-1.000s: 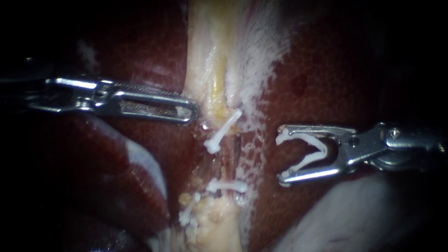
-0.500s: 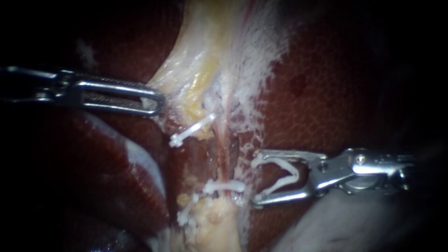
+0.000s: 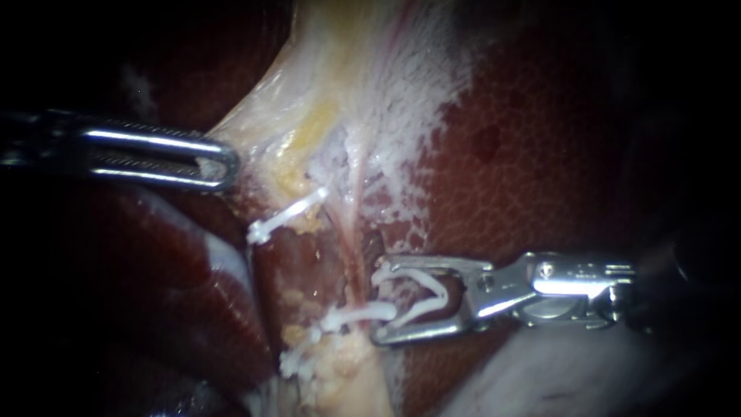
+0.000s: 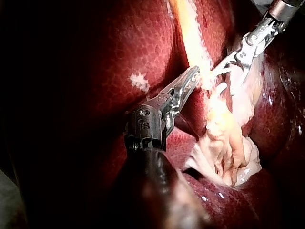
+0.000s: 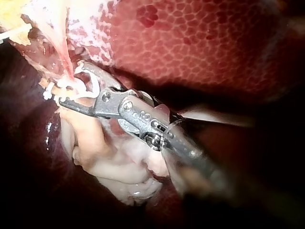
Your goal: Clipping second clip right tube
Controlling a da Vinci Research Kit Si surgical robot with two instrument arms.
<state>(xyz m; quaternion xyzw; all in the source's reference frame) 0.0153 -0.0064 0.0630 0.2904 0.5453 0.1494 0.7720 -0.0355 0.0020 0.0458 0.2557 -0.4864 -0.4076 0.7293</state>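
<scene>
A thin pink tube [image 3: 353, 208] runs down the middle between pale tissue [image 3: 324, 100] and dark red liver [image 3: 540, 154]. A white clip [image 3: 356, 315] sits across its lower end. My right instrument [image 3: 378, 303] comes in from the right, jaws wide apart, carrying an open white clip [image 3: 423, 297]. Its tips lie at the tube's right side, one above the lower clip and one below it. The right wrist view shows these jaws [image 5: 71, 87] against the tube. My left instrument [image 3: 220, 162] has its jaws shut on the pale tissue's edge, stretching it leftward. The left wrist view shows its jaws [image 4: 194, 75] on the tissue.
Another white clip [image 3: 282, 218] lies slanted on the strand left of the tube, and one more [image 3: 297, 359] sits lower in yellowish fat. Liver lobes rise on both sides. Pale gallbladder tissue [image 5: 119, 167] lies under my right instrument's shaft.
My left instrument has drawn back to the left, pulling the pale tissue with it. My right instrument has moved left and down with its open clip, up to the tube.
</scene>
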